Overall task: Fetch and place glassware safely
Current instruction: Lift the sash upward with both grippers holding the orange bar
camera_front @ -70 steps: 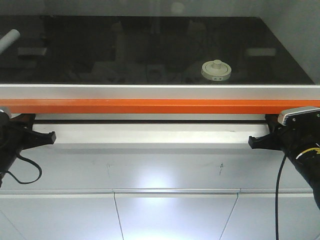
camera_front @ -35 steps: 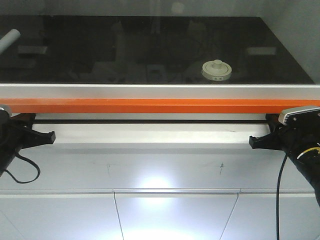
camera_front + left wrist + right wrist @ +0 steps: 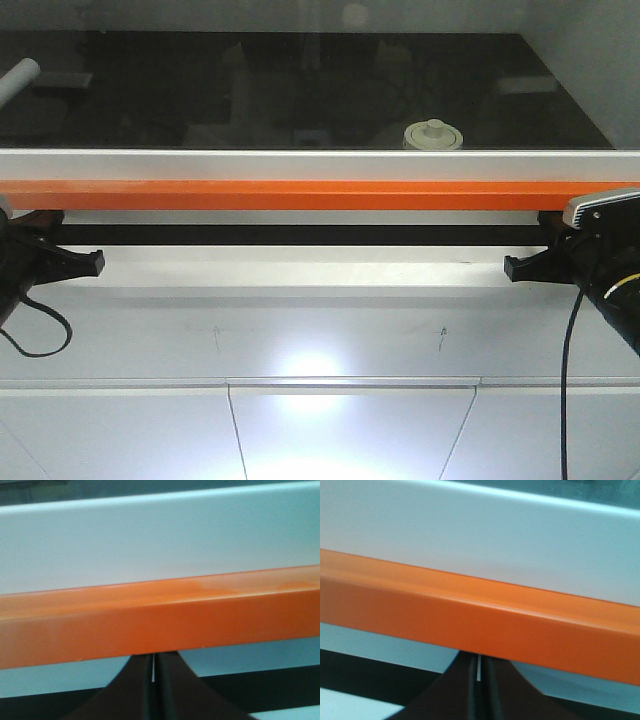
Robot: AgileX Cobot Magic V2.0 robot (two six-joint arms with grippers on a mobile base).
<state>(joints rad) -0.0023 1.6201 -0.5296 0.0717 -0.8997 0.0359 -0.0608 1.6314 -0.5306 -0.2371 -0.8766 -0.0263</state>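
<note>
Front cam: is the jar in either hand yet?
No, the jar sits on the dark surface behind the orange bar, apart from the left hand and right hand below it.

Cream-lidded jar [image 3: 433, 136] upright behind sash

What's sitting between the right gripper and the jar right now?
The orange bar and the pale rail above it cross the whole stretch; the jar stands beyond them, its base hidden by the rail. The front view shows it.
</note>
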